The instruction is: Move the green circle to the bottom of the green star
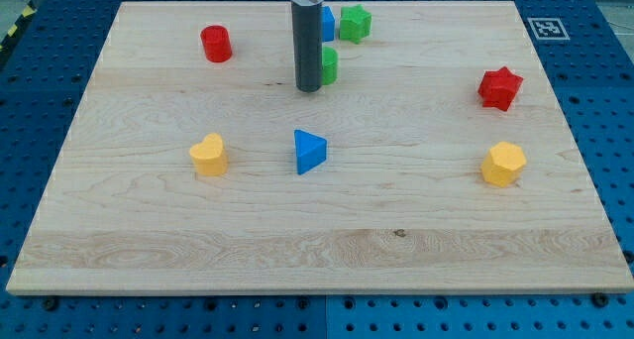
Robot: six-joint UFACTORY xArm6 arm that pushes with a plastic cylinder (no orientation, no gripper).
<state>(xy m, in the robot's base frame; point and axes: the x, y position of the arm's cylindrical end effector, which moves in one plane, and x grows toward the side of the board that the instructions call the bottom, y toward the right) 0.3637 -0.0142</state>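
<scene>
The green circle [329, 65] stands near the view's top centre, half hidden behind my rod. My tip [308, 87] rests on the board touching or almost touching the circle's left side. The green star [355, 23] lies above and to the right of the circle, close to the board's top edge. A blue block [327, 23] sits just left of the star, partly hidden by the rod.
A red cylinder [216, 44] is at the upper left. A red star [500, 88] is at the right. A yellow heart [209, 155], a blue triangle [309, 151] and a yellow hexagon [503, 165] lie across the middle.
</scene>
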